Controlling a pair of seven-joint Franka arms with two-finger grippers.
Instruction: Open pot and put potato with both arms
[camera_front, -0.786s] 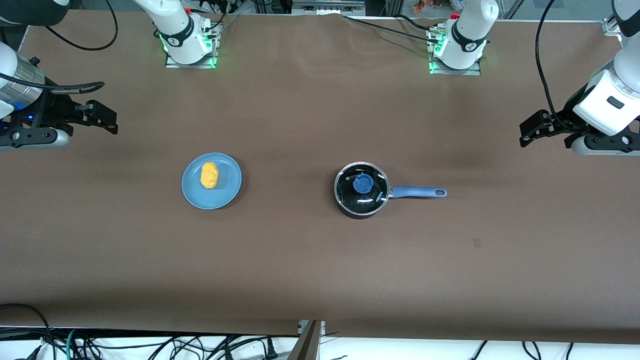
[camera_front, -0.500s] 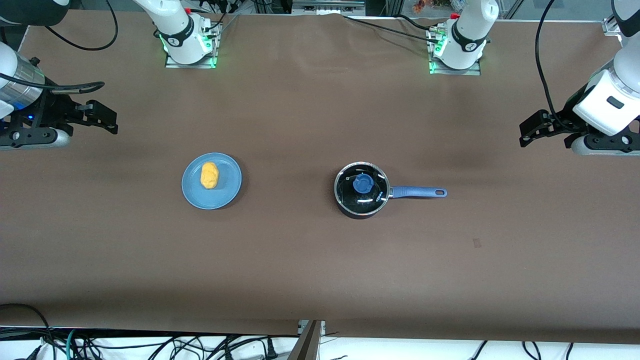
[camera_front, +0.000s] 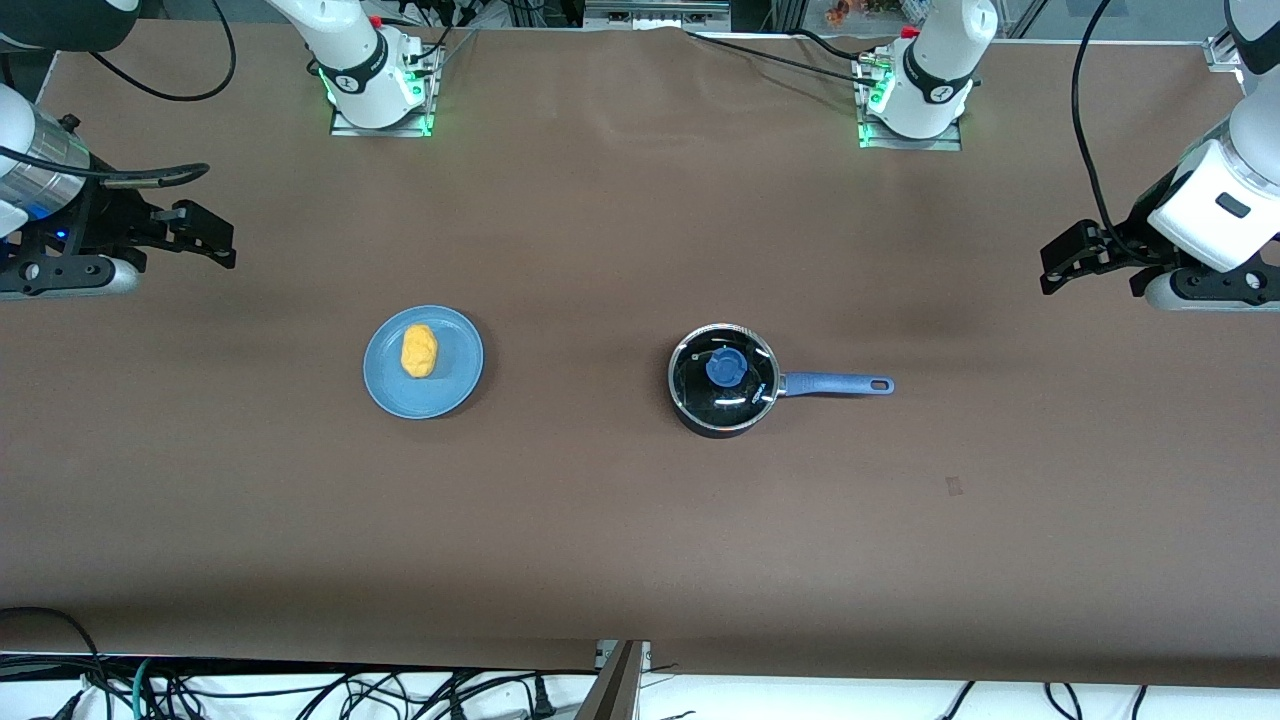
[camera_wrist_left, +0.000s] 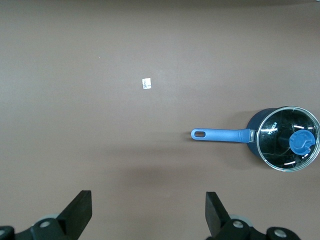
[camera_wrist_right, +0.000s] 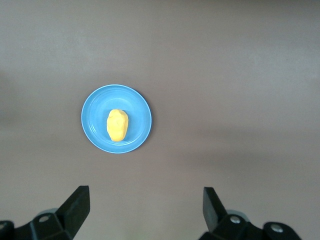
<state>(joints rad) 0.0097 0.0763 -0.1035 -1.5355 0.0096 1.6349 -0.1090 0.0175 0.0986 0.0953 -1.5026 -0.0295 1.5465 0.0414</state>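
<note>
The black pot (camera_front: 722, 380) stands mid-table with its glass lid on, blue knob (camera_front: 724, 368) up, and its blue handle (camera_front: 836, 384) pointing toward the left arm's end. The yellow-orange potato (camera_front: 419, 351) lies on a blue plate (camera_front: 455, 390) toward the right arm's end. My left gripper (camera_front: 1062, 262) is open and empty over bare table at its end. Its wrist view shows the pot (camera_wrist_left: 265, 125) well off from the gripper (camera_wrist_left: 148, 207). My right gripper (camera_front: 205, 235) is open and empty over bare table at its end. Its wrist view shows the potato (camera_wrist_right: 118, 125) on the plate (camera_wrist_right: 95, 107), apart from the gripper (camera_wrist_right: 146, 205).
The two arm bases (camera_front: 378, 90) (camera_front: 915, 95) stand along the table's back edge. A small pale scrap (camera_front: 954, 486) lies on the brown cloth nearer the front camera than the handle; it also shows in the left wrist view (camera_wrist_left: 146, 83). Cables hang below the front edge.
The left arm's wrist has shifted very slightly. The pot, the potato, the plate and the right arm have not moved.
</note>
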